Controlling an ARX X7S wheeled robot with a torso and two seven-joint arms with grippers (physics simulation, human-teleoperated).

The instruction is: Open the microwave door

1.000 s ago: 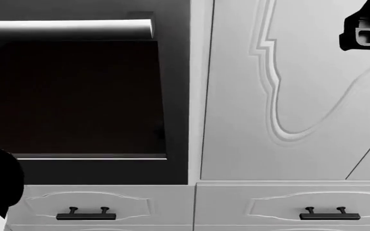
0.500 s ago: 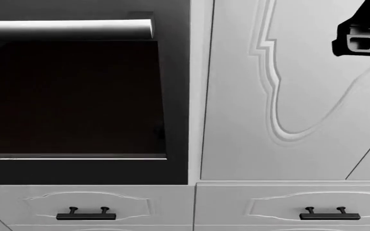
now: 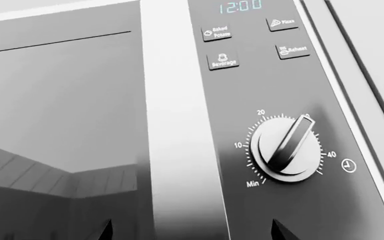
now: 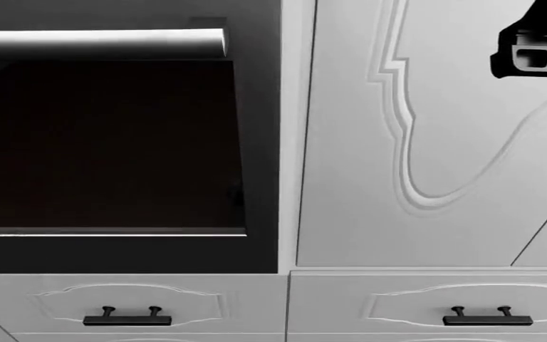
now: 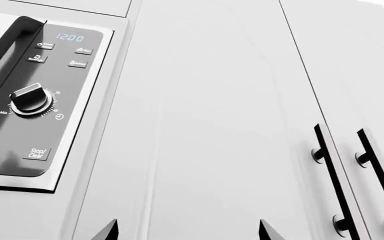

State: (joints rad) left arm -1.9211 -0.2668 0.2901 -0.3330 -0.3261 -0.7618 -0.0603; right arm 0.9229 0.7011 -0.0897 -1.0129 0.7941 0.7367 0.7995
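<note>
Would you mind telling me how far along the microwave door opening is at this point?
Nothing looks done: the glossy dark microwave door sits flush with its brushed silver vertical handle, beside the round timer dial. In hand: the left gripper faces that handle, fingertips apart, nothing between them. The right gripper faces white cabinet panels. Left: grasping the handle and pulling the door open.
</note>
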